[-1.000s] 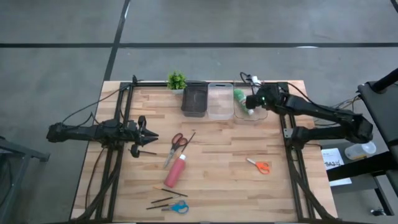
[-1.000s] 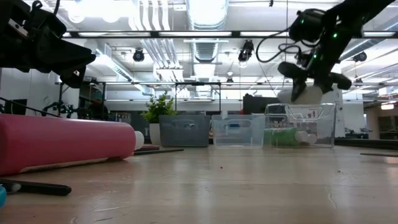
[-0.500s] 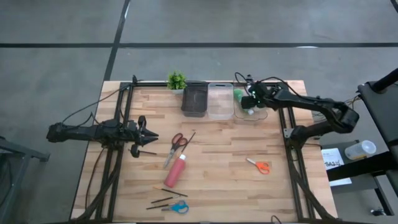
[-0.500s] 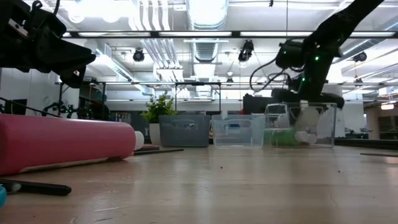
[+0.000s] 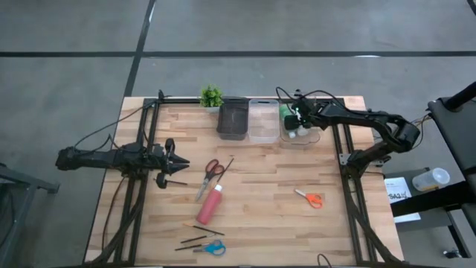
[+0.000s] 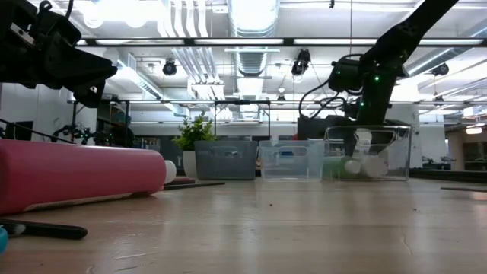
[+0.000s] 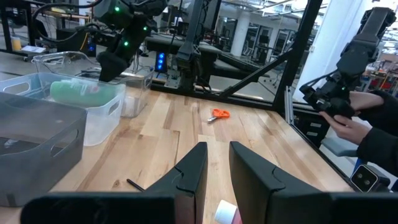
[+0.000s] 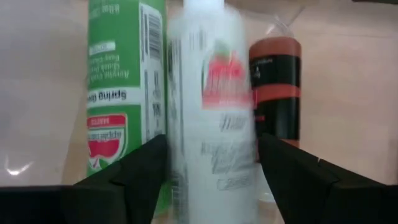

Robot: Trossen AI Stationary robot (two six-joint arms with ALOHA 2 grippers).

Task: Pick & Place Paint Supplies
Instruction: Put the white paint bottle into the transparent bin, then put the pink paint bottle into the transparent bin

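A small green potted plant (image 5: 211,96) is standing at the table's (image 5: 260,223) twelve o'clock edge. At its three o'clock, a dark grey bin (image 5: 232,119), then two clear bins (image 5: 263,121) (image 5: 300,134), are sitting in a row. Off the table at six o'clock, a person's hand (image 7: 351,127) is showing.

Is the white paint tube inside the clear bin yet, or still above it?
Inside. In the low view the white tube sits behind the clear bin's wall, beside the green tube; the right pincer brackets it.
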